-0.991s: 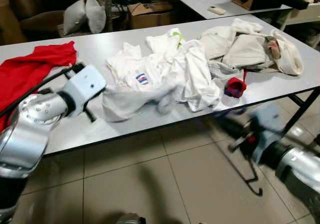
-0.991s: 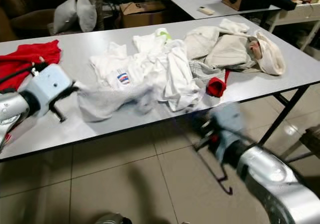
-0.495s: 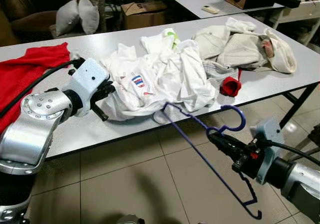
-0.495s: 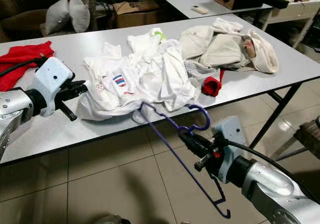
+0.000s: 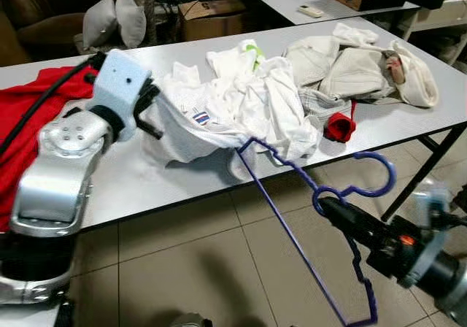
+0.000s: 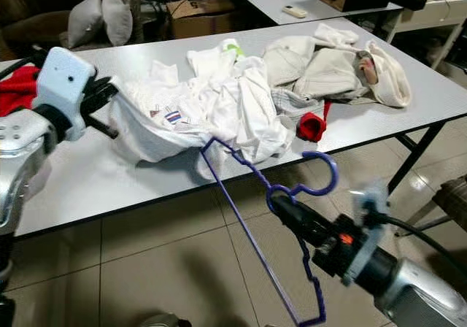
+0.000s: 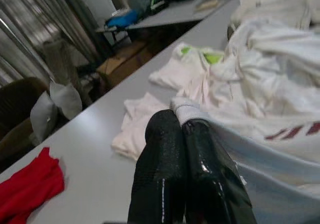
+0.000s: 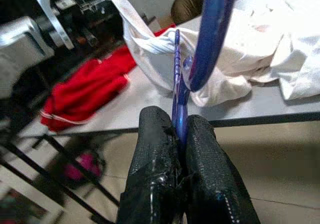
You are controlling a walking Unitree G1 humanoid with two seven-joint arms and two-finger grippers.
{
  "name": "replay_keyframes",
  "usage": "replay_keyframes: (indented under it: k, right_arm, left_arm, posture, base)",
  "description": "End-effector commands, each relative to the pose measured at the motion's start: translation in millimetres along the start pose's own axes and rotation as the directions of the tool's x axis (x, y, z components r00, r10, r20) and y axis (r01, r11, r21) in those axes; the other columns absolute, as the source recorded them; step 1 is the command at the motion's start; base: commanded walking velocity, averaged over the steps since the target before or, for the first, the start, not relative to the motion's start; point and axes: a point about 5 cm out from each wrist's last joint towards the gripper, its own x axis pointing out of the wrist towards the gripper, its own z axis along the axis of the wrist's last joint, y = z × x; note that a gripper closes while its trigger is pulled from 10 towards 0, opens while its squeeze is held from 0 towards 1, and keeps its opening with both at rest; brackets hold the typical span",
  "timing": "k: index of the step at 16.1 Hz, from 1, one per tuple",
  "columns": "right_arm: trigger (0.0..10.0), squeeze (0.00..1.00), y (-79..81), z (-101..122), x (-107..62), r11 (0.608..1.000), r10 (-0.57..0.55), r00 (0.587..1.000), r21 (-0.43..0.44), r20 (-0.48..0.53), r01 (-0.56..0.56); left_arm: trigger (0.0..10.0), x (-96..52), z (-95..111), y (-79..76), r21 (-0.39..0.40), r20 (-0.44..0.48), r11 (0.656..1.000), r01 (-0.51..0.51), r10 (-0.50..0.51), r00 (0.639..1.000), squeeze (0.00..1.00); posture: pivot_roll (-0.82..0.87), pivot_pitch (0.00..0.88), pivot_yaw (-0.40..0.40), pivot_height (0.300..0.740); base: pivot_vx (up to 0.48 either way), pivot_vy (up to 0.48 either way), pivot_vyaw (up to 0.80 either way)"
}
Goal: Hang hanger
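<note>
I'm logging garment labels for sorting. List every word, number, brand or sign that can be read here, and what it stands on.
None can be read.
White shirt held up by the left gripper: a small red, white and blue badge, no letters legible.
Cardboard box behind the table: dark marks too blurred to read.
Blue hanger in the right gripper: no text visible.

Bright indoor light, wrist views perhaps blurred
</note>
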Motion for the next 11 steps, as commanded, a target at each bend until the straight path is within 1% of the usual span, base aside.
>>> replay_keyframes:
  k: [1, 2, 4, 5, 6, 7, 8, 9, 10, 11]
  right_arm:
    - [10.0, 0.0, -0.6, -2, -6.0, 1.0, 0.001, 1.0, 0.01, -0.019, -0.001]
    - [10.0, 0.0, -1.6, -4, -6.7, 1.0, -0.015, 0.999, -0.002, -0.031, 0.015]
    - [10.0, 0.0, -9.3, -2, -4.2, 0.992, -0.108, 0.994, -0.065, -0.011, 0.107]
    - [10.0, 0.0, -8.5, 4, 0.5, 0.991, -0.105, 0.994, -0.077, 0.028, 0.107]
    - [10.0, 0.0, -3.6, 6, 2.5, 0.996, -0.062, 0.997, -0.065, 0.039, 0.064]
    - [10.0, 0.0, 4.3, 6, 5.0, 0.998, -0.003, 1.0, -0.063, 0.028, 0.005]
    - [10.0, 0.0, 5.2, 6, 5.7, 0.997, -0.003, 1.0, -0.079, 0.018, 0.004]
    - [10.0, 0.0, 1.2, 7, 7.2, 0.994, -0.04, 0.999, -0.101, 0.014, 0.041]
    - [10.0, 0.0, -3.8, 9, 9.5, 0.981, -0.091, 0.996, -0.172, -0.002, 0.089]
    - [10.0, 0.0, -18.1, 18, 15.8, 0.873, -0.25, 0.968, -0.435, -0.005, 0.223]
  left_arm:
    - [0.0, 3.3, 11, -0.2, 0.0, 0.066, 1.0, -0.021, 0.021, 0.998, 0.0]
    - [0.0, 4.3, 13, -0.8, -0.005, 0.083, 1.0, -0.025, 0.026, 0.996, 0.0]
    - [0.0, 5.6, 13, -4.1, 0.023, 0.077, 1.0, 0.0, -0.001, 0.997, 0.0]
    - [0.0, 5.6, 5, -10.1, 0.09, 0.04, 0.995, 0.042, -0.046, 0.998, 0.0]
    - [0.0, 5.4, 2, -13.2, 0.107, 0.023, 0.992, 0.064, -0.067, 0.997, 0.0]
    - [0.0, 5.1, -2, -19.0, 0.151, -0.003, 0.983, 0.104, -0.105, 0.994, 0.0]
    - [0.0, 5.0, -4, -20.8, 0.166, -0.012, 0.979, 0.117, -0.117, 0.993, 0.0]
    - [0.0, 5.0, -5, -23.2, 0.179, -0.023, 0.975, 0.135, -0.133, 0.991, 0.0]
    - [0.0, 4.8, -7, -26.6, 0.187, -0.034, 0.969, 0.159, -0.155, 0.987, 0.0]
    - [0.0, 4.5, -10, -31.9, 0.2, -0.048, 0.96, 0.194, -0.188, 0.981, 0.0]
  posture:
    - [-0.04, 0.016, 0.055, 0.74]
    - [-0.04, 0.016, 0.056, 0.74]
    - [-0.04, 0.017, 0.059, 0.74]
    - [-0.04, 0.017, 0.06, 0.74]
    - [-0.04, 0.017, 0.061, 0.74]
    - [-0.03, 0.016, 0.059, 0.74]
    - [-0.03, 0.016, 0.059, 0.74]
    - [-0.03, 0.017, 0.059, 0.74]
    - [-0.03, 0.016, 0.061, 0.74]
    - [-0.03, 0.016, 0.065, 0.74]
  base:
    - [0.0, 0.0, 0.0]
    - [0.0, 0.0, 0.0]
    - [0.0, 0.0, 0.0]
    - [0.0, 0.0, 0.0]
    - [0.0, 0.0, 0.0]
    - [0.0, 0.0, 0.0]
    - [0.0, 0.0, 0.0]
    - [0.0, 0.0, 0.0]
    - [0.0, 0.0, 0.0]
    - [0.0, 0.0, 0.0]
